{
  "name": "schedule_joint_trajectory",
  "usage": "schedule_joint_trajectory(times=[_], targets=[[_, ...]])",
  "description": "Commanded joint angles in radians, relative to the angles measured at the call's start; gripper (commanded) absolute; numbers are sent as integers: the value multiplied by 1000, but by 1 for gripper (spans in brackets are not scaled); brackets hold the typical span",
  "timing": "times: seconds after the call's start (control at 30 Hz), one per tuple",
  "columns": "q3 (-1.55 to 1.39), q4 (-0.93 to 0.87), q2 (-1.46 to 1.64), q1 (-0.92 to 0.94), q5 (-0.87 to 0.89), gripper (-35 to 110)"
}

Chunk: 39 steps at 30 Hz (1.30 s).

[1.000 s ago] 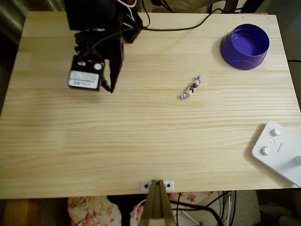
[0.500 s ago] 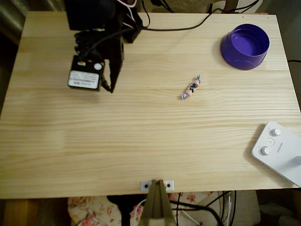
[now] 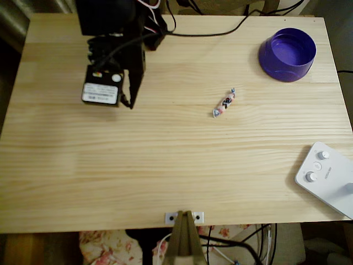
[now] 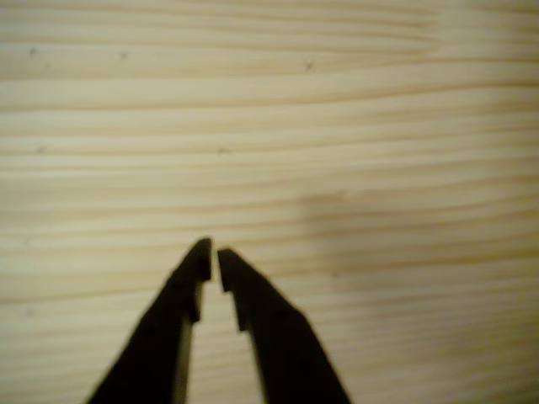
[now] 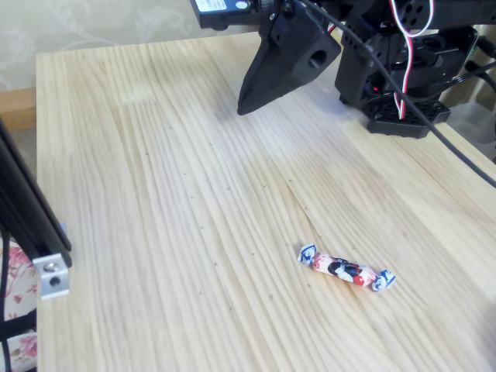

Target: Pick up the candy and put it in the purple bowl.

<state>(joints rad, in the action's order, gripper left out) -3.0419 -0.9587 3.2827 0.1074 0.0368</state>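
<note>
The candy (image 3: 224, 102), a small pinkish-white wrapped sweet with twisted ends, lies on the wooden table near its middle; the fixed view has the candy (image 5: 346, 268) in the foreground. The purple bowl (image 3: 287, 54) stands at the table's far right corner, and I see nothing in it. My black gripper (image 3: 130, 104) hangs over the table's far left part, well to the left of the candy. Its fingertips almost touch in the wrist view, where the gripper (image 4: 211, 257) holds nothing above bare wood. In the fixed view the gripper (image 5: 242, 108) points down, far behind the candy.
A white device with knobs (image 3: 325, 175) lies at the near right table edge. Black cables (image 3: 209, 30) run along the far edge from the arm's base (image 5: 403, 70). A small bracket (image 3: 184, 217) sits at the near edge.
The arm's head has shifted very slightly to the right; the candy and bowl have not moved.
</note>
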Motion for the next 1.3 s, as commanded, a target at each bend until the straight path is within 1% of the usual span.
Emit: schedule_joint_trajectory(times=[0.0,0.4,0.47,0.8,0.87,1.27], targets=[[6,-6,17,0,14,-1],[6,-6,17,-12,-2,-1],[6,-6,17,-8,3,5],[6,-6,17,-6,5,5],[6,-6,17,-5,6,-1],[6,-6,17,3,15,-1]])
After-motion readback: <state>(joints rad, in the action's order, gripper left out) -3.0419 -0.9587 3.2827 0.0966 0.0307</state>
